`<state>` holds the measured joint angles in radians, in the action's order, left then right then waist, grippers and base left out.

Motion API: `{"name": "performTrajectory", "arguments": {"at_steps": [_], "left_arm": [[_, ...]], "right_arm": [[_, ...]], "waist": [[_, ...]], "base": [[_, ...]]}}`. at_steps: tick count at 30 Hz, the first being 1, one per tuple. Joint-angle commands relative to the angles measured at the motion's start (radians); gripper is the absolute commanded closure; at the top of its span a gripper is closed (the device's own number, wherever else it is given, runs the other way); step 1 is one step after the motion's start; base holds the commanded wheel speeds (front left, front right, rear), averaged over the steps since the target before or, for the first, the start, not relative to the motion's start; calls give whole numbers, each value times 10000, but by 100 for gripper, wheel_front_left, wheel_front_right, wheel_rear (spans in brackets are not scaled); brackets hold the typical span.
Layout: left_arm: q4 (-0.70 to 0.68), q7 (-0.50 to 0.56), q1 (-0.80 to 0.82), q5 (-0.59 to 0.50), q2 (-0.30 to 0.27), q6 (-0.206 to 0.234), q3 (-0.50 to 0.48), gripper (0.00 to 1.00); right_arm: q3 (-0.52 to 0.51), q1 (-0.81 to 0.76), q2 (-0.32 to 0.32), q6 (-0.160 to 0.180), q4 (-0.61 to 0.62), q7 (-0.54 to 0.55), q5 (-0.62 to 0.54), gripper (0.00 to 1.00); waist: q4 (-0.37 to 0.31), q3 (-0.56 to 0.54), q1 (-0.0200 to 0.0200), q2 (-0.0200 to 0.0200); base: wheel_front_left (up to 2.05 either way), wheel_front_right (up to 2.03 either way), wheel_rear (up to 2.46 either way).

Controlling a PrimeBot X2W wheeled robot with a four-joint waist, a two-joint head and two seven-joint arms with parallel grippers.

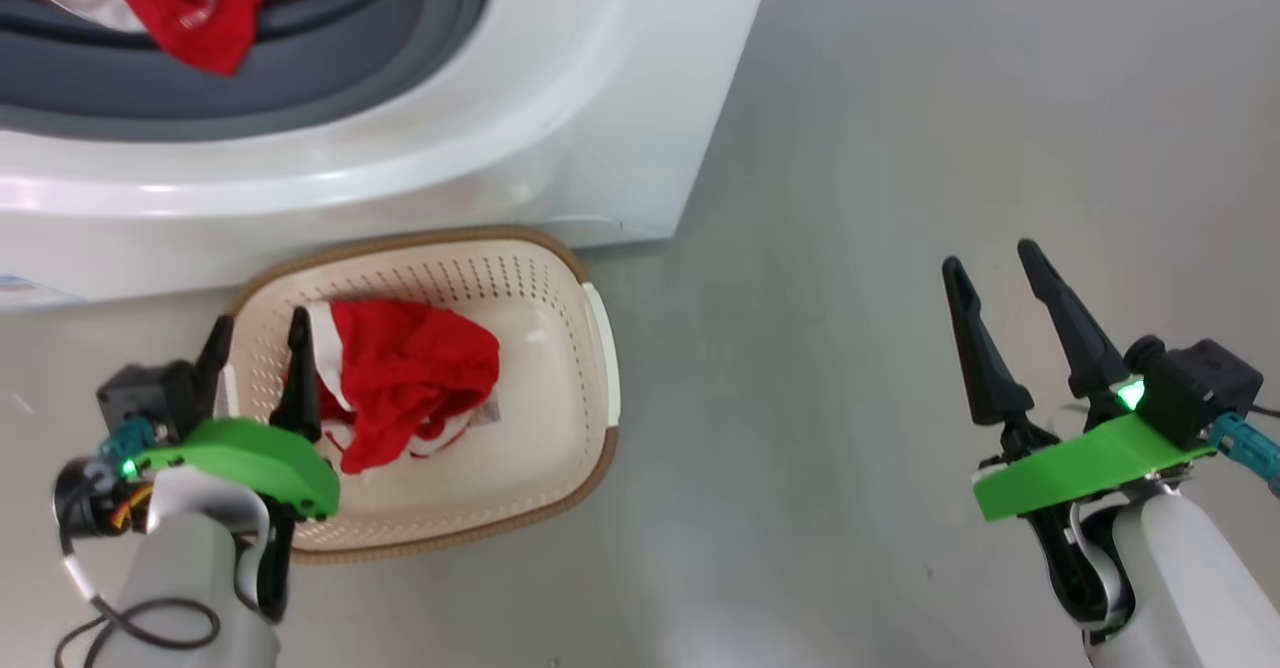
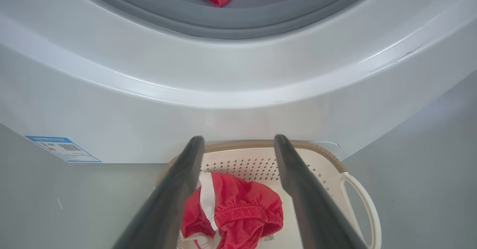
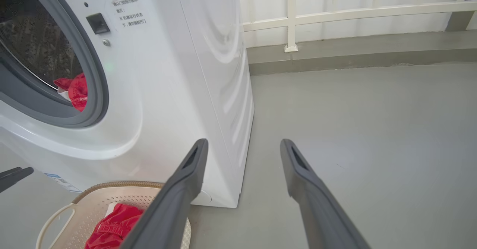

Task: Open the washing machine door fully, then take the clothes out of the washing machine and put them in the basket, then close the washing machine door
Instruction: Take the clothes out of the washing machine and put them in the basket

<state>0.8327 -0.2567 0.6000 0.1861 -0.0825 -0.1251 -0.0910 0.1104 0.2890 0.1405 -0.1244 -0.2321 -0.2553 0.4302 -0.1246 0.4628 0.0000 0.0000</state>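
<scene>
A red garment (image 1: 410, 378) lies in the basket (image 1: 597, 348) at the foot of the washing machine (image 1: 480, 148), more red clothes (image 1: 190, 8) draped over its gasket (image 1: 330, 68), while the left gripper (image 1: 259, 318) hovers at the basket's edge and the right gripper (image 1: 988, 254) over the floor (image 1: 850, 398), both with fingers spread apart.

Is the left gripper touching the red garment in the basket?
Cannot tell. Left wrist view: left gripper straddles the red garment, one finger overlapping its edge; height gap unclear.
</scene>
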Motion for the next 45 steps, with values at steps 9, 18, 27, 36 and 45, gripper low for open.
{"name": "performTrajectory", "arguments": {"at_steps": [9, 18, 27, 36, 45], "left_arm": [[-1477, -51, -1335, 14, -124, -54, -50, 0], [-2742, -51, -2385, 56, -68, -55, 153, 0], [-4144, -51, -3667, -96, -60, -55, 92, 0], [-5420, -51, -4997, -201, 90, -55, -200, 0], [-6383, -51, -5941, -320, 213, -55, -463, 0]], "right_arm": [[60, -912, 309, -63, 87, -65, 22, 0], [5, -1520, 495, -63, 29, -65, 21, 0], [-42, -2228, 602, -63, 12, -65, 13, 0], [-172, -2905, 673, -63, 104, -65, 9, 0], [-286, -3307, 728, -63, 203, -65, -11, 0]], "waist": [[522, -1530, 0, 0], [737, -2433, 0, 0], [841, -3282, 0, 0], [881, -3900, 0, 0], [941, -4108, 0, 0]], "base": [[0, 0, 0], [0, 0, 0], [0, 0, 0], [0, 0, 0], [0, 0, 0]]}}
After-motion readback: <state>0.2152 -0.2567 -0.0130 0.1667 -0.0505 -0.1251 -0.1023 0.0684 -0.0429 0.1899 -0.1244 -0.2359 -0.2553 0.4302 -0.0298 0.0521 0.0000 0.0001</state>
